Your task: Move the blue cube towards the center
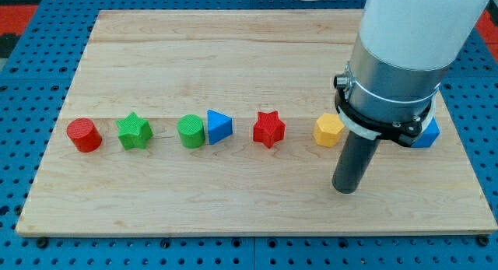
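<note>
The blue cube (427, 134) sits near the board's right edge, mostly hidden behind the arm's grey collar. My tip (345, 189) rests on the wooden board (233, 60), to the lower left of the blue cube and just below the yellow hexagonal block (328, 130). It touches neither block.
A row of blocks runs across the board's middle: a red cylinder (83, 135), a green star (134, 131), a green cylinder (189, 131), a blue triangular block (219, 127) touching it, and a red star (268, 129). The arm's white body fills the view's top right.
</note>
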Controlling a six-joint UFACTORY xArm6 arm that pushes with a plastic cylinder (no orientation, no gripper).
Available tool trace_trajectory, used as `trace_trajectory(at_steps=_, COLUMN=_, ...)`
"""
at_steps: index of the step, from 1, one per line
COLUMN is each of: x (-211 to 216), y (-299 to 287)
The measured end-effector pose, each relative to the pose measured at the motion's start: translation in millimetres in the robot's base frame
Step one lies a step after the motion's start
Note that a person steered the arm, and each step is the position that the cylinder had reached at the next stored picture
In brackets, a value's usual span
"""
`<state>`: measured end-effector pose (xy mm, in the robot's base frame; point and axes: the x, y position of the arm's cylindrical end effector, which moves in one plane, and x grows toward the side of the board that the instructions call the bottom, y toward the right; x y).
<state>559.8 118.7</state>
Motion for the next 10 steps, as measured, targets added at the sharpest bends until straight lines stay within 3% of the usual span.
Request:
trace_trajectory(at_steps=4, x=1, y=26)
trace_trajectory(at_steps=6, x=-38, y=41)
trace_trajectory(at_steps=7, x=-4, y=53)
trace_trajectory(at_steps=8, x=-24, y=63)
trace_trajectory(at_steps=9, x=-25, y=120)
trace_trajectory(at_steps=10, x=-37, y=128)
